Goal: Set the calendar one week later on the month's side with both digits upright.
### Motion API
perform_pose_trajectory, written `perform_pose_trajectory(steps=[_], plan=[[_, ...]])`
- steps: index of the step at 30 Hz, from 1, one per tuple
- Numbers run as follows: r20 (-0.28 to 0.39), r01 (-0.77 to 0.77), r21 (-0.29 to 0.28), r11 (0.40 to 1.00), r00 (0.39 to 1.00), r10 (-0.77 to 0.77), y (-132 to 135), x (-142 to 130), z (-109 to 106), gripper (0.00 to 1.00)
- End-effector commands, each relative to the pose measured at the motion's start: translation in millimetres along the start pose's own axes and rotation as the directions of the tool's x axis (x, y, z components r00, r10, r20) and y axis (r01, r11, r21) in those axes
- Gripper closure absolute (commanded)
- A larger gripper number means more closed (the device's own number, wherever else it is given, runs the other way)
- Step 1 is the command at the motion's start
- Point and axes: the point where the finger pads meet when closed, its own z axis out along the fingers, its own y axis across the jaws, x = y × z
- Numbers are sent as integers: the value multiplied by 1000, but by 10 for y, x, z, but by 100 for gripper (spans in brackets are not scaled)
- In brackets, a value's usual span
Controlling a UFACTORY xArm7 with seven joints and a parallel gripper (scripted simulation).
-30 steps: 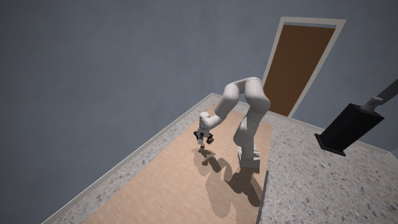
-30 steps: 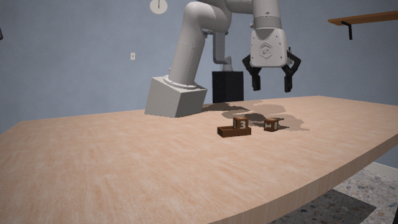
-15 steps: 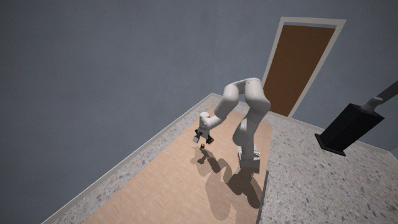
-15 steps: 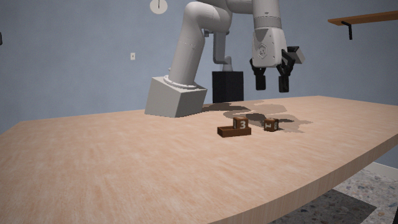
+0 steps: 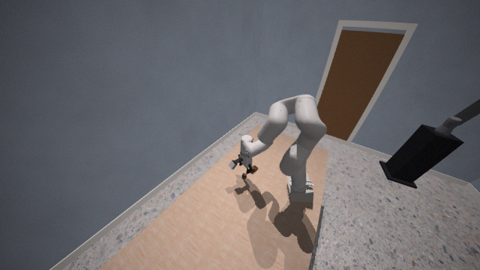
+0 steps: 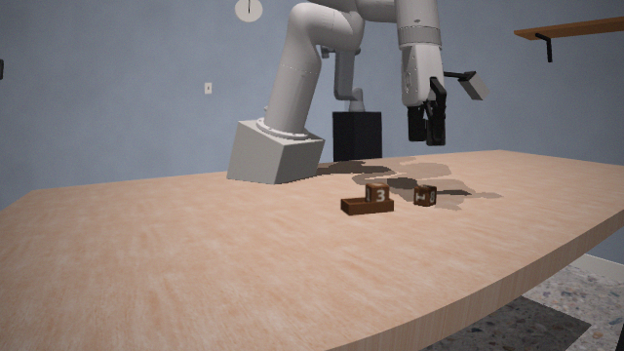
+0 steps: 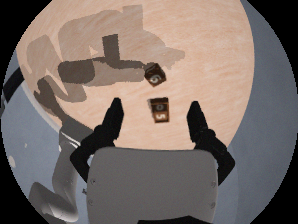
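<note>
Claw (image 5: 248, 171) (image 6: 426, 141) (image 7: 156, 102) released, its fingers spread wide with nothing between them, poised above the tabletop (image 5: 195, 225) (image 6: 195, 253) (image 7: 220, 65). Tray (image 6: 367, 207) serves as landmark: in the exterior view it lies with its long axis running roughly left to right; a seated cube (image 6: 377, 193) (image 7: 160, 111), showing a 3 toward that viewpoint, occupies its right end, while its left end is vacant. Loose cube (image 5: 244, 175) (image 6: 425, 195) (image 7: 155, 74) rests on the tabletop just right of the tray and apart from it. In the wrist view, the seated cube appears between the two fingers, whereas the loose cube lies beyond it, its edges slanting across the closing line. The coming move probably turns on that slant: if the loose cube is the target, the claw would need to travel past the tray and align with two opposite faces. A skewed closure could twist the cube. The month's name cannot be read
</note>
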Motion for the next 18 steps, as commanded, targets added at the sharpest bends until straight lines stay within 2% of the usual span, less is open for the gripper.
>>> perform_pose_trajectory(steps=[1,3,5,10,18], plan=[[16,-154,-5,988,988,154,8,5,-3,0],[16,-154,-5,988,988,154,8,5,-3,0],[16,-271,-6,962,962,271,6,3,3,0],[15,-367,-7,930,930,367,3,1,8,0],[15,-577,-10,817,816,577,-3,-4,23,0]])
